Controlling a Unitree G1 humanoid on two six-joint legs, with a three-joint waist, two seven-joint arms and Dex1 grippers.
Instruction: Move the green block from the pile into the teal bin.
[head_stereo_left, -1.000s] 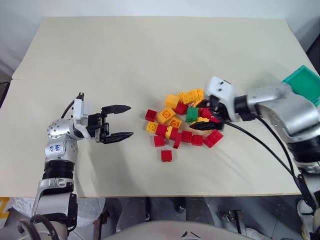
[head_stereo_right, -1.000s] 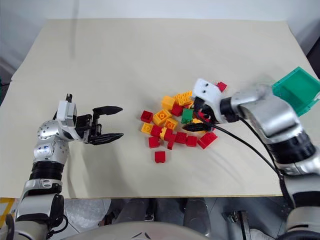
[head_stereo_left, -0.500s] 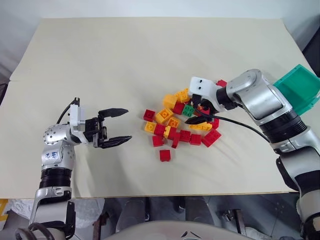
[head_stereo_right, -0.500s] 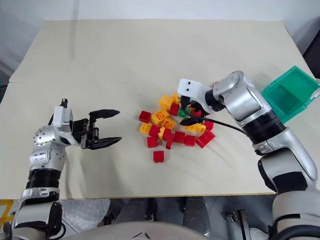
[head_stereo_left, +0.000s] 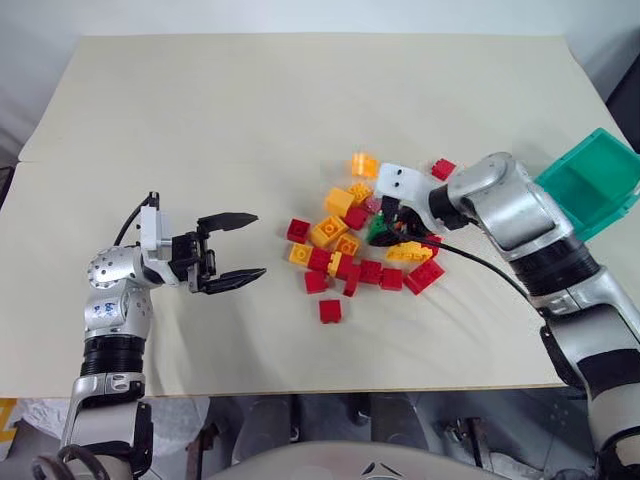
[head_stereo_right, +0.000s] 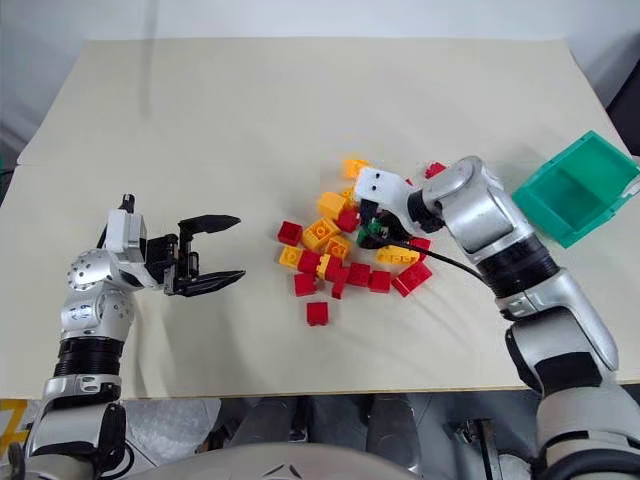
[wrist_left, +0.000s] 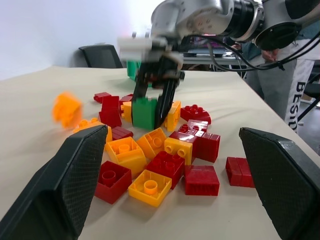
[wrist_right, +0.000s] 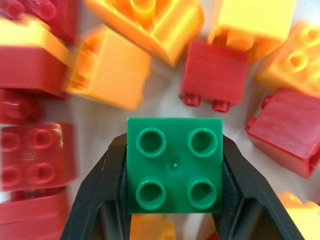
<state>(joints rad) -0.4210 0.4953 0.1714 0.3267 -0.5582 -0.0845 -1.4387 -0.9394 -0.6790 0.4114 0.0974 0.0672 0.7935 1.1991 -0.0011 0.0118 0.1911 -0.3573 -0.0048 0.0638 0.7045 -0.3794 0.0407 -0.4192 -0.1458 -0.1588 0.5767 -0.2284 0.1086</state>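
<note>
The green block (wrist_right: 174, 168) is dark green with four round studs. The pile (head_stereo_left: 360, 250) mixes red and yellow-orange bricks. The bin (head_stereo_right: 575, 190) is translucent teal. Pincer fingers (wrist_right: 102, 195) are black; the desk (head_stereo_left: 250, 120) is plain cream.

Green block (wrist_right: 174, 171) (studs showing) amid the pile (head_stereo_left: 352, 255), teal bin (head_stereo_right: 574, 190) apart.

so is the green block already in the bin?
No, the green block sits between the right gripper's fingers over the pile; the bin holds nothing.

The right gripper (wrist_right: 172, 172) jaws, wide a second ago, have closed on the green block (wrist_right: 174, 171).
</note>
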